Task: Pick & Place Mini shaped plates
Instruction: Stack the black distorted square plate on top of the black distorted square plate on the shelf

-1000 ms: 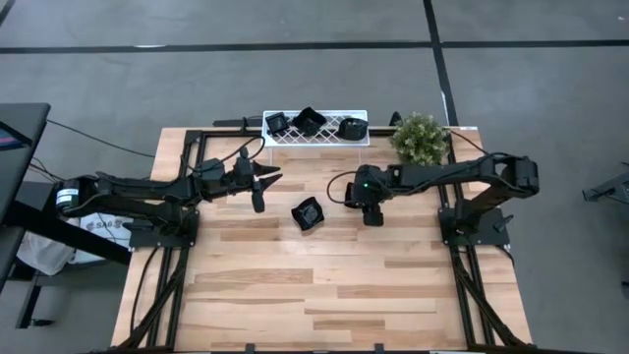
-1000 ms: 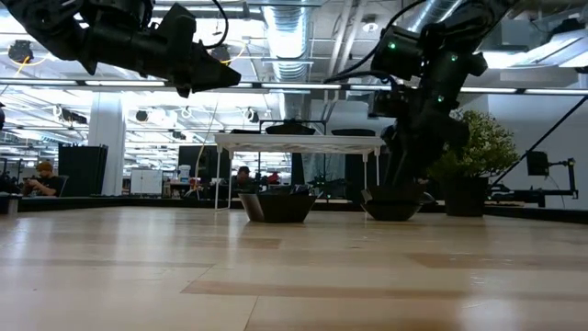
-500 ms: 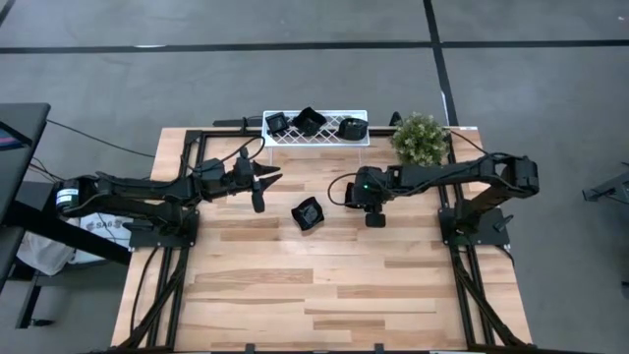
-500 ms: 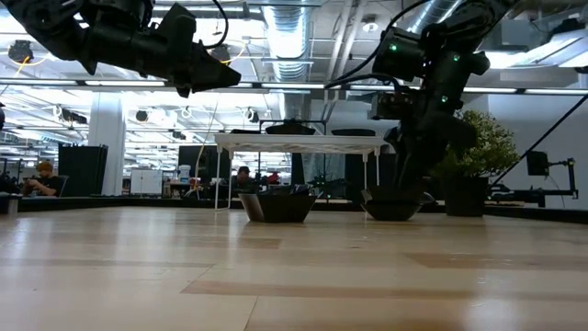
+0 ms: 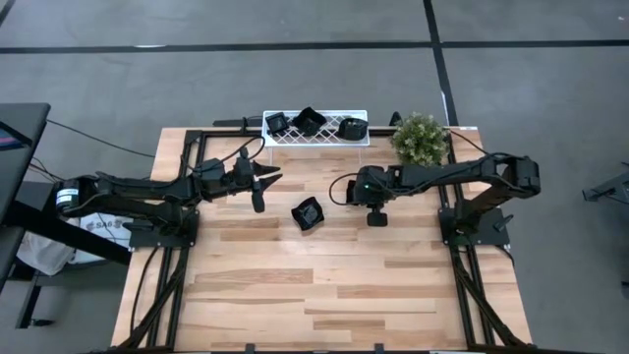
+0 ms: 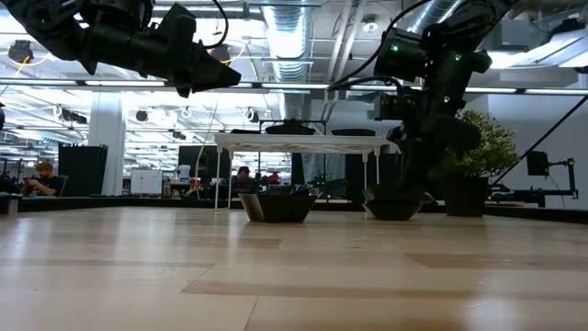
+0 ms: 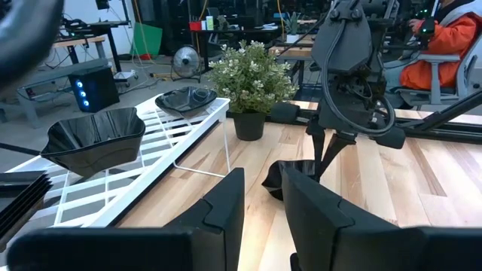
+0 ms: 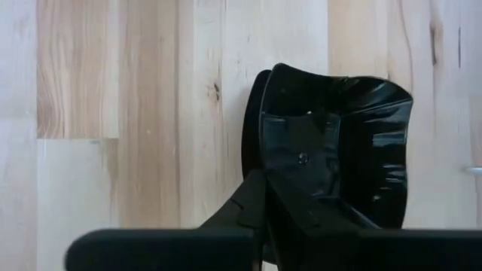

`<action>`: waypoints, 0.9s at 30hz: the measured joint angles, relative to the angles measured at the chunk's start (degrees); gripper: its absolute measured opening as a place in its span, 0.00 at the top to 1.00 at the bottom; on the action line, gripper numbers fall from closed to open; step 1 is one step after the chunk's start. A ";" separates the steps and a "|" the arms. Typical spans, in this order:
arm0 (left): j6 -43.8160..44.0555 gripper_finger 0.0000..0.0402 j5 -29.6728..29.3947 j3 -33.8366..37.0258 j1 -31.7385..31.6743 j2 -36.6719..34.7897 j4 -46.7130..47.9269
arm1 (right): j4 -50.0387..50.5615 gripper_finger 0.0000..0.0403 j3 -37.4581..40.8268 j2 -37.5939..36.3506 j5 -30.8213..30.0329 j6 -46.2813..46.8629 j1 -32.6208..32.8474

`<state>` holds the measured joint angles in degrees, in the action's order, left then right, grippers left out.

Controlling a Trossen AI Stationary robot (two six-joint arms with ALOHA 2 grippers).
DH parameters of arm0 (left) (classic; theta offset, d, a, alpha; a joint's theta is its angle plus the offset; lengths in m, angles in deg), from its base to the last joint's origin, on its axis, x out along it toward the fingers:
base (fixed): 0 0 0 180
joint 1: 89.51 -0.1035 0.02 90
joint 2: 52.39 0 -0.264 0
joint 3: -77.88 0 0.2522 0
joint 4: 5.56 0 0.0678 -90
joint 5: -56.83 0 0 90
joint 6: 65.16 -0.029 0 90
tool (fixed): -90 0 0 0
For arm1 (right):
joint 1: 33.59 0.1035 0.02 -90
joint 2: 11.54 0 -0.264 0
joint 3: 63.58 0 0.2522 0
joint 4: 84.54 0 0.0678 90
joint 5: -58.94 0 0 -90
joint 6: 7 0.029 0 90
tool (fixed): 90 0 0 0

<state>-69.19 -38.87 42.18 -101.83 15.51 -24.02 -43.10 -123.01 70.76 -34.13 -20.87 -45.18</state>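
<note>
Closed now on the rim of a deep black angular dish [image 8: 335, 147], where a second ago stood wide: right gripper [image 5: 376, 217], reaching down at the table's middle right, one finger inside the dish wall and one outside, as seen in the right wrist view. Same dish at table level in the low view [image 6: 393, 208], hardly clear of the boards if at all, cannot tell which. Just to its left, well apart from either gripper, a second small black dish [image 5: 309, 212] lying alone on the wooden table [image 5: 295, 295], also seen as a shallow dark bowl in the low view [image 6: 277, 206]. Farther back, on the white lattice rack [image 5: 316, 139] at the table's far edge, three more black mini plates: a flat square one [image 5: 277, 123], a deeper angular one [image 5: 309, 121] and a rounded one [image 5: 352, 127]. Beside the rack's right end, a small potted plant [image 5: 421, 137]. Unmoved since the earlier frames, left gripper [image 5: 259, 200] hovering above the table's left middle, fingers [image 7: 226, 207] partly parted with nothing between them. In the room beyond, seated people at desks.
</note>
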 joint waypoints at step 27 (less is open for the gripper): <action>0.00 0.76 0.00 0.00 0.02 0.00 0.01 | 13.45 1.00 -15.21 0.04 -12.47 -5.90 7.82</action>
<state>-69.19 -38.87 42.18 -101.80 15.51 -24.01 -29.65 -138.23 70.81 -46.59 -26.77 -37.36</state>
